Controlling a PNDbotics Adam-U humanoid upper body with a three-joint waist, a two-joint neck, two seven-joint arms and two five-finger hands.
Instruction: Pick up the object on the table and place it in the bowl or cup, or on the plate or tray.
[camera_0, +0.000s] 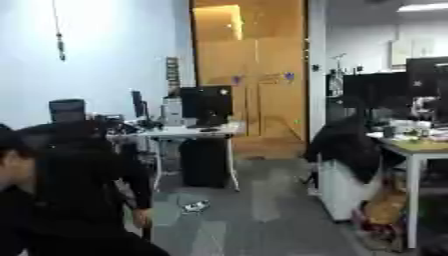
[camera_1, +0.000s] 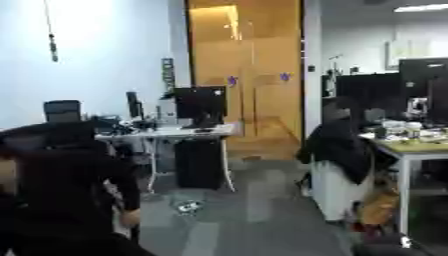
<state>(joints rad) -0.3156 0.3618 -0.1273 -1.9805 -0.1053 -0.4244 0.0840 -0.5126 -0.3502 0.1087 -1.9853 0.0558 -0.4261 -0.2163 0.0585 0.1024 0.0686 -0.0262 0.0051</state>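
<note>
My head camera looks out across an office room, not down at a work table. No task object, bowl, plate or tray shows in either eye view. Part of my right arm or hand is in view at the lower right edge.
A person in black (camera_0: 61, 200) fills the lower left. A white desk (camera_0: 188, 132) with black monitors stands mid-left; another desk (camera_0: 420, 147) with clutter is at right, a dark coat (camera_0: 350, 147) hanging beside it. Grey floor (camera_0: 262, 210) leads to a glass double door (camera_0: 254, 75).
</note>
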